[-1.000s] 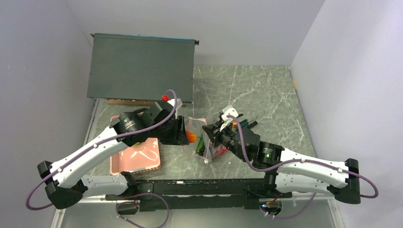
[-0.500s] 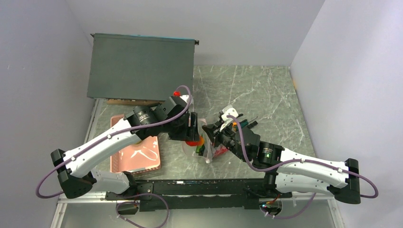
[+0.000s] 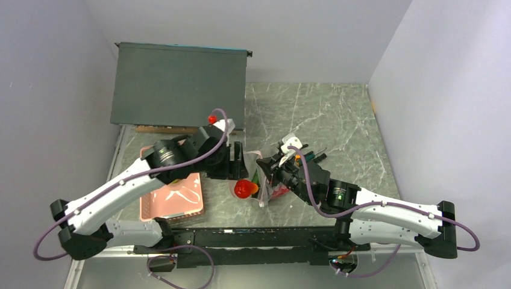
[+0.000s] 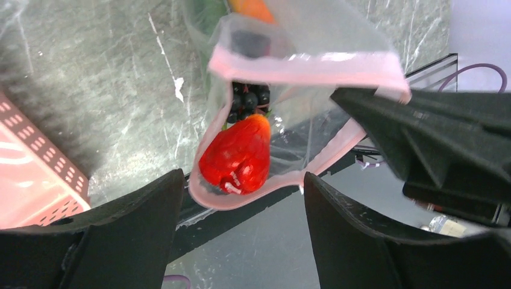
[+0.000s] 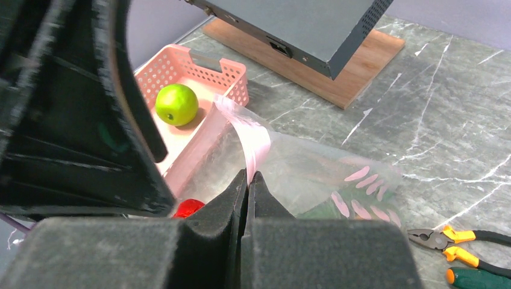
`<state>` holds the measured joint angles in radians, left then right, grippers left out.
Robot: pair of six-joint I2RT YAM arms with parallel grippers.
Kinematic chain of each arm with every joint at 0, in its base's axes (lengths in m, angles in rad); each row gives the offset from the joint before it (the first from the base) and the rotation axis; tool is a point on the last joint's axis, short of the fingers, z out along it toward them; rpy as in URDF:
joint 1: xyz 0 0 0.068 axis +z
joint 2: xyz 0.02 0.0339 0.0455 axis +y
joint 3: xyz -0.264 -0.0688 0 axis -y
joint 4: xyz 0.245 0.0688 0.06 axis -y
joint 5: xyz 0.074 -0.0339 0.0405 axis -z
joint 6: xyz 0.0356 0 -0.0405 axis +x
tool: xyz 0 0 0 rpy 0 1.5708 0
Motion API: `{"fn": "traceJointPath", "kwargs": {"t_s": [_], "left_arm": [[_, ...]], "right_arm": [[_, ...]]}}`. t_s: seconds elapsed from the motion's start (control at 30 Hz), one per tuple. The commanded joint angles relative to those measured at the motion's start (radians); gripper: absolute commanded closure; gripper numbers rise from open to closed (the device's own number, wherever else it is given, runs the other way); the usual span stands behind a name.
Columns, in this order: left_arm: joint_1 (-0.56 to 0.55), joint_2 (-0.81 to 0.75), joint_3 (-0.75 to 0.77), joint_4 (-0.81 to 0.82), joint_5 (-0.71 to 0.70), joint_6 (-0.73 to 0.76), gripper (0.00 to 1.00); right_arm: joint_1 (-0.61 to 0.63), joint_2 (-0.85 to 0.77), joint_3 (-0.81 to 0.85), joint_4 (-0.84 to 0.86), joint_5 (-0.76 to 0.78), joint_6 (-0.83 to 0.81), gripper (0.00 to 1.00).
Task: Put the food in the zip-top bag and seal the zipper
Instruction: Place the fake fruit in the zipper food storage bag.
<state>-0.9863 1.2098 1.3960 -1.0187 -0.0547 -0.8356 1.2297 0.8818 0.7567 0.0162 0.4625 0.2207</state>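
Sitting in zip-top bag point(image 4: 313, 120), red-orange fruit point(image 4: 236, 158) lies beneath left end effector point(image 4: 242, 176).

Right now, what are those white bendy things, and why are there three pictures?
They are two robot arms bolted to a marbled green table. One picture looks down from above; the other two come from cameras on each wrist. The right gripper is pinching the pink edge of a clear floppy plastic bag, holding it open. The left gripper is open and holds nothing; below it a red-orange toy fruit sits in the bag's mouth, near dark toy grapes. A green toy apple waits in a pink slotted basket. Orange-handled pliers lie nearby.
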Motion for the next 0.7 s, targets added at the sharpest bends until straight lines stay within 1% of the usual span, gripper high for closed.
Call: {"fn": "traceJointPath", "kwargs": {"t_s": [0.0,0.13,0.23,0.33,0.4,0.5,0.53,0.67], "left_arm": [[-0.005,-0.134,-0.073,0.029,-0.053,-0.046,0.25],[-0.005,-0.225,-0.187,0.09,-0.021,-0.08,0.27],[-0.005,-0.252,-0.272,0.155,0.011,-0.107,0.29],[-0.005,-0.247,-0.341,0.232,0.045,-0.119,0.35],[-0.005,-0.225,-0.357,0.256,0.046,-0.121,0.39],[-0.005,-0.172,-0.335,0.252,0.046,-0.111,0.57],[-0.005,-0.155,-0.313,0.235,0.046,-0.105,0.65],[-0.004,-0.119,-0.203,0.192,0.036,-0.067,0.91]], "right_arm": [[0.004,-0.032,0.019,0.067,-0.004,0.01,1.0],[0.004,-0.022,0.024,0.055,0.017,0.01,1.0],[0.004,-0.028,0.021,0.067,-0.009,0.011,1.0],[0.003,-0.03,0.019,0.066,0.005,0.011,1.0],[0.004,-0.029,0.021,0.062,0.003,0.012,1.0],[0.004,-0.031,0.022,0.061,-0.004,0.012,1.0],[0.004,-0.033,0.022,0.06,-0.001,0.012,1.0],[0.004,-0.047,0.015,0.062,0.011,0.012,1.0]]}}
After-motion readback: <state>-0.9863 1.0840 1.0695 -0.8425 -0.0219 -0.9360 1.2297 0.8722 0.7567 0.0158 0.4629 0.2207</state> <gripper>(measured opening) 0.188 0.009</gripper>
